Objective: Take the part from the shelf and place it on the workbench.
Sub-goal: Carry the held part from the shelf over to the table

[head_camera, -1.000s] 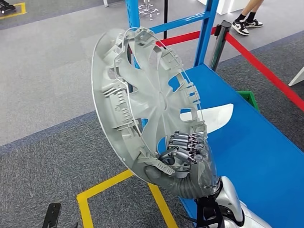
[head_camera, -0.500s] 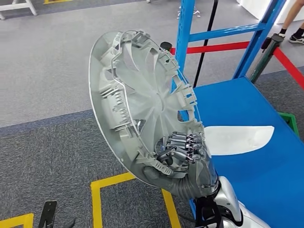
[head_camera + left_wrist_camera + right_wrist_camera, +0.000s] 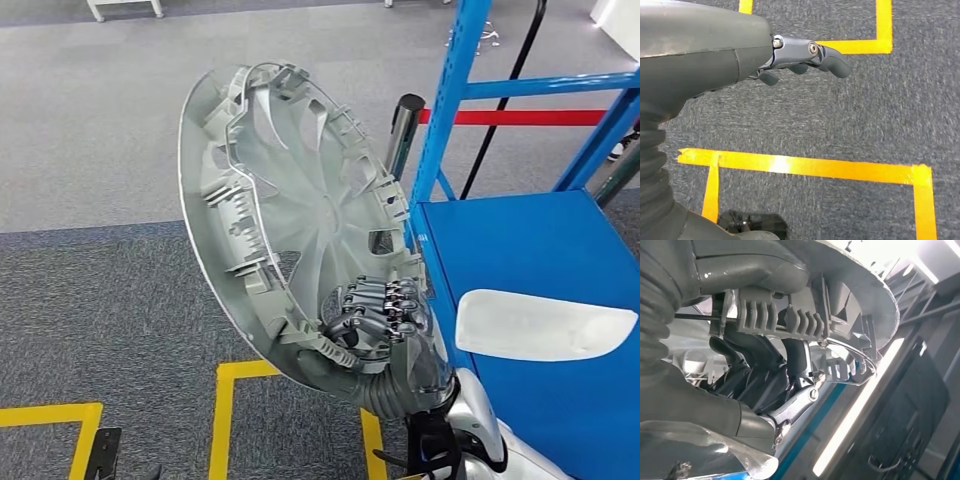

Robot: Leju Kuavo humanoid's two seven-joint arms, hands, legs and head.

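A large silver wheel cover [image 3: 287, 210], ribbed inner side toward me, is held up on edge in the head view. My right hand [image 3: 381, 325] grips its lower rim, fingers curled over the edge. In the right wrist view the same fingers [image 3: 764, 357] wrap the wheel cover's rim [image 3: 851, 305]. My left hand [image 3: 791, 55] hangs over grey carpet with its fingers slightly bent and nothing in it. The blue shelf [image 3: 528, 250] lies to the right of the cover.
A white curved panel [image 3: 540, 322] lies on the blue shelf. Blue shelf posts [image 3: 445, 100] rise behind it, with a red barrier belt [image 3: 521, 117] and a black post [image 3: 401, 130]. Yellow tape lines [image 3: 226, 400] mark the grey carpet.
The whole view has swung left: the shelf, posts and floor tape slid rightward in the picture. The wheel cover stays in my right hand at the same pose.
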